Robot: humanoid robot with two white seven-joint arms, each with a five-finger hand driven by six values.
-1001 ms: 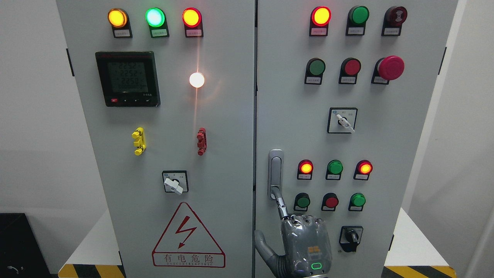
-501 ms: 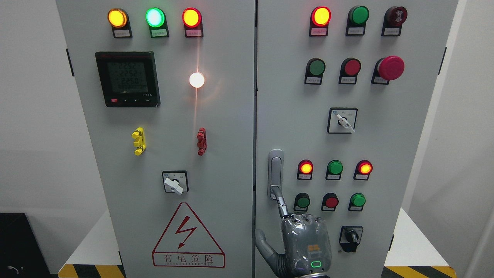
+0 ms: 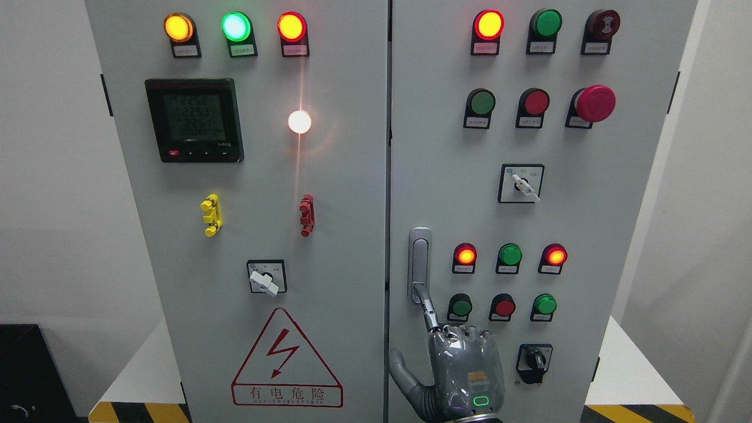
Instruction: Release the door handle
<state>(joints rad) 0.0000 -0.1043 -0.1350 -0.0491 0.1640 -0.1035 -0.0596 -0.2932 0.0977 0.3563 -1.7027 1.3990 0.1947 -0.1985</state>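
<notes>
Head view, facing a grey two-door control cabinet (image 3: 352, 176).

- Door handle (image 3: 419, 264): silver, recessed, set at the left edge of the right-hand door, just right of the seam between the doors. Long axis runs vertical. Sits flush in its housing; the door looks closed.
- Right hand (image 3: 464, 370): arm comes in at the bottom edge, right of the middle. Back of the hand faces the camera, directly below the handle and slightly to its right.
- Index finger (image 3: 429, 308) is extended up and to the left; its tip touches the lower end of the handle, at or beside the small latch part there. The other fingers are curled at the knuckles; the thumb (image 3: 402, 370) sticks out to the left, apart from the door. So: no wrap around the handle, only a one-finger contact. The hand is mostly clenched and holds nothing.
- Left hand: not in view.

Key relation: the handle lies above and a little left of the hand, with the fingertip at the bottom of its vertical axis. Judgement: the handle is not released yet; the fingertip is still pressing at its lower end. Once it is released, a pull-back down and away from the panel looks the cleanest path.

Watch-out: a green button (image 3: 461, 306) sits just right of the finger, and a black rotary switch (image 3: 533, 359) just right of the hand. A sideways drift could brush either.
</notes>
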